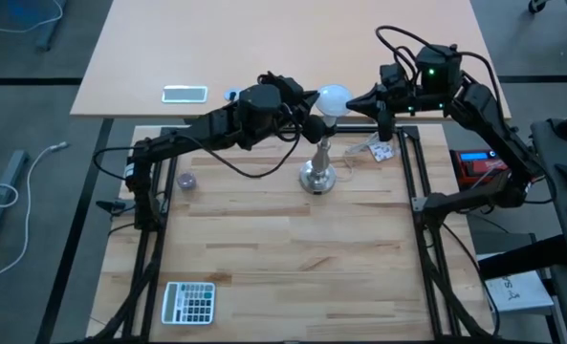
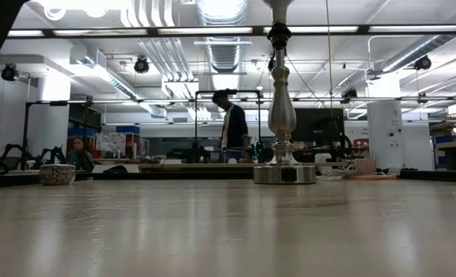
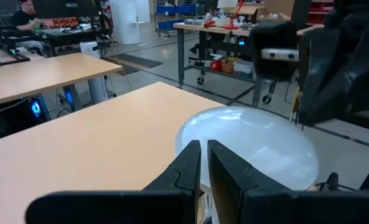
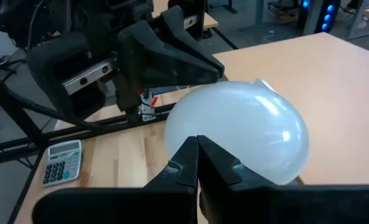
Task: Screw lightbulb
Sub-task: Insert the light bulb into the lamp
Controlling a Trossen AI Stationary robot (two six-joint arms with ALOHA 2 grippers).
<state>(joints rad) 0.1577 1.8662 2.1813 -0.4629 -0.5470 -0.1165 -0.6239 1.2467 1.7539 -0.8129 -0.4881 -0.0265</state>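
The lightbulb (image 1: 334, 97) sat atop the silver stand (image 1: 318, 167), upper middle of the frame – left claw (image 1: 309, 106) and right claw (image 1: 353, 102) flanked it (both pinched closed, gripping nothing), over the bench (image 1: 283, 258).

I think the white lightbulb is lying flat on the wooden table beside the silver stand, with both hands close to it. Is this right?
Not quite. The lightbulb is not lying on the table; it sits up at the top of the silver stand, as the high view shows. The rest holds: the left hand and the right hand are both close to it, fingers shut.
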